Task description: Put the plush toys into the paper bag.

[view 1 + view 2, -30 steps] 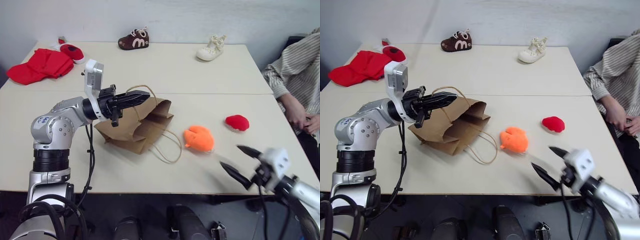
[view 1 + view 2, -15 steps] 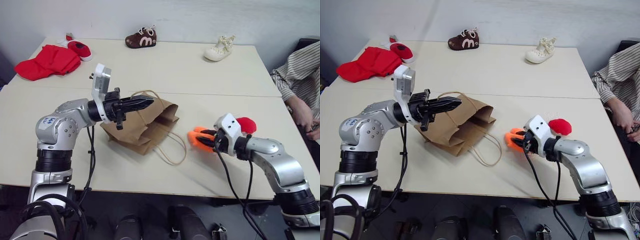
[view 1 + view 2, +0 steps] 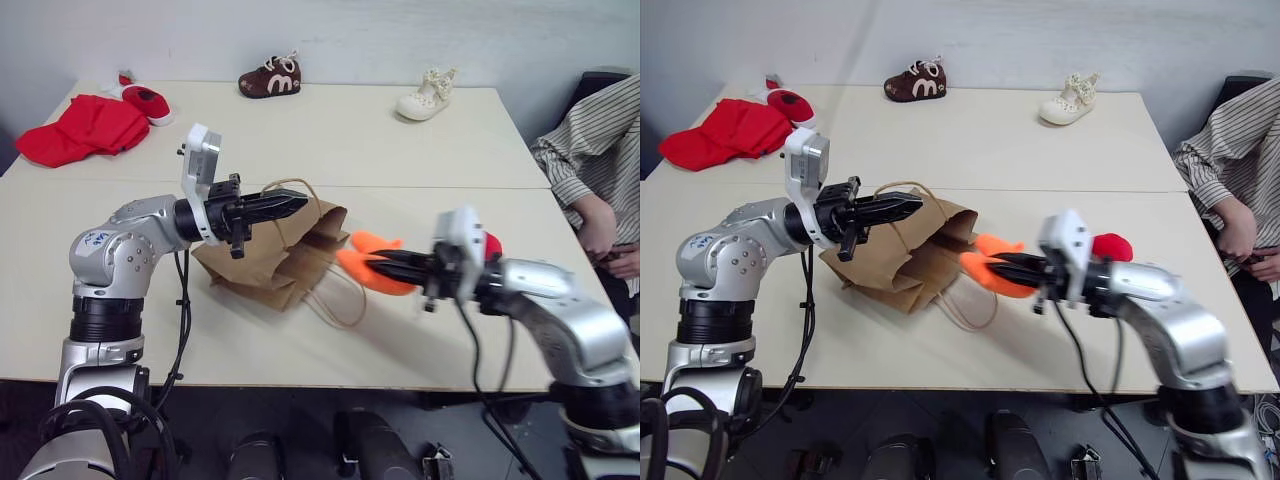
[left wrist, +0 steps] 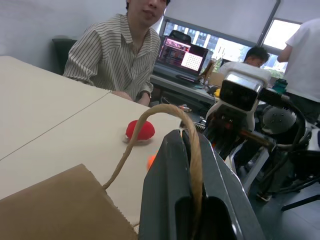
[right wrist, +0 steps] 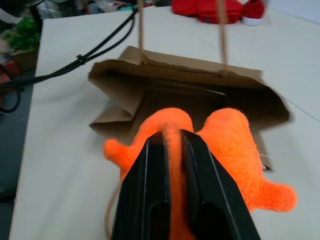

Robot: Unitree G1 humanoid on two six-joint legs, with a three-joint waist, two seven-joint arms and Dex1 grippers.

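We see the left gripper (image 3: 296, 203) held level above the counter (image 3: 420, 150), its jaws clamped together on the upper string handle (image 4: 165, 114) of the paper bag (image 3: 270, 262); that handle loops over the dark fingers in the left wrist view, and the bag's mouth is lifted open by it, facing the robot's right; the rest of the bag lies crumpled on the counter, with its second handle (image 3: 340, 305) trailing loose on the surface in front of the mouth. The right gripper (image 3: 372, 264) points toward the bag, its jaws clamped on the orange plush toy (image 3: 368, 268); in the right wrist view the black fingers (image 5: 145, 200) pinch a ridge of the orange fuzz, and the toy sits just before the bag's open mouth, off the counter. The red plush toy (image 3: 1111, 246) lies on the counter behind the right arm, well apart from the bag. At the far edge we note a brown shoe (image 3: 268, 77) and a cream shoe (image 3: 424, 95); at the far left corner a red garment (image 3: 82, 130) and a small red shoe (image 3: 145, 101); a person in a striped shirt (image 3: 592, 160) sits at the right end.
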